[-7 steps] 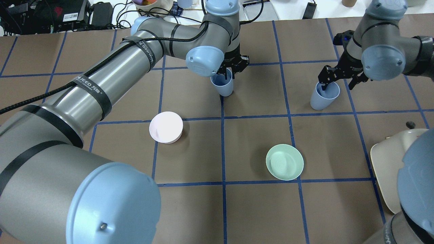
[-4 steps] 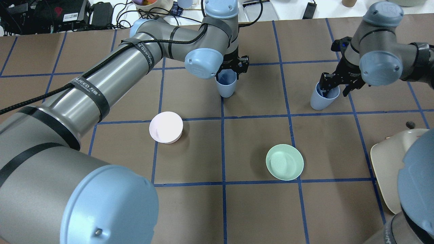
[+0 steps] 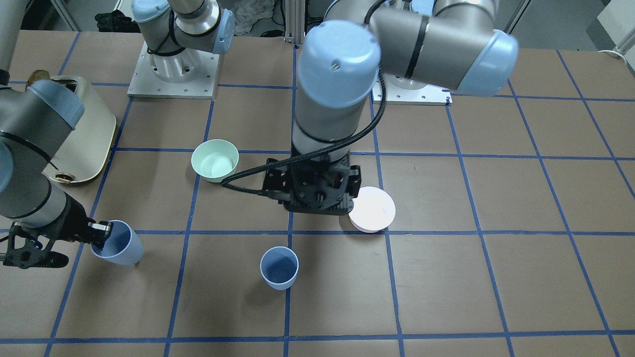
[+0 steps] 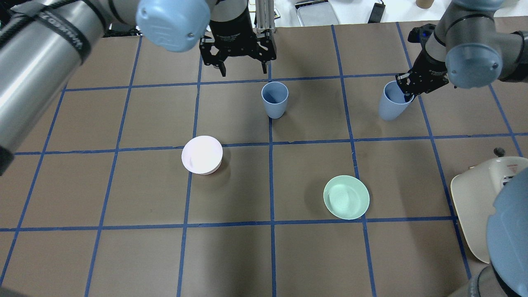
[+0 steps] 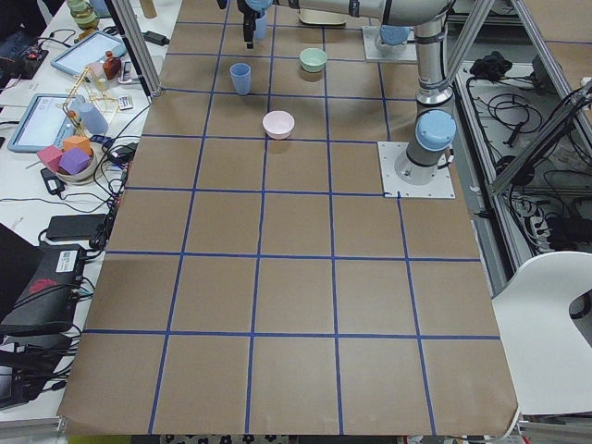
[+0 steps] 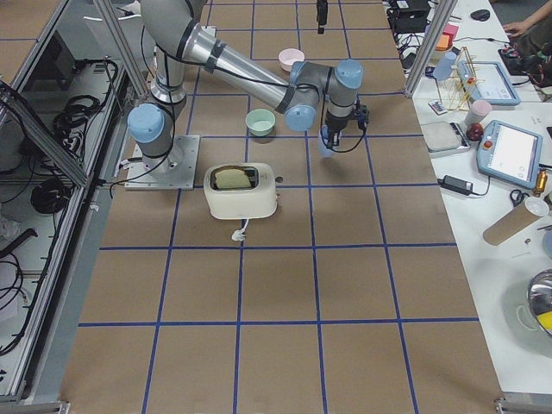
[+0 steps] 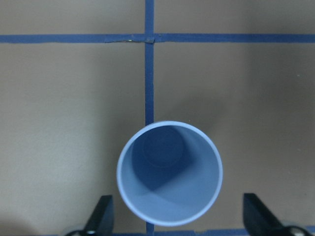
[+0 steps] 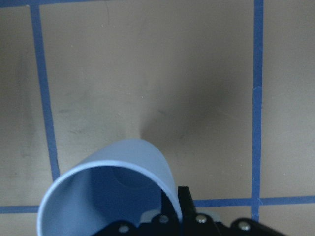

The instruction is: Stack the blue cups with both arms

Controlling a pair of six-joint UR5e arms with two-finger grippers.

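Overhead exterior: left gripper (image 4: 243,71) spread wide and clear of any cup, right gripper (image 4: 407,94) clamped on a cup's rim.
Upright on the table (image 4: 313,255), the centre cup (image 4: 274,99) stands free; left wrist view shows it between the wide-apart fingers (image 7: 101,219), untouched. Off to the side the right cup (image 4: 387,109) tilts, one finger inside its wall and one outside; can't tell if its base touches down. Cups well apart. Nearer the robot: pink bowl (image 4: 202,154), green bowl (image 4: 346,197).
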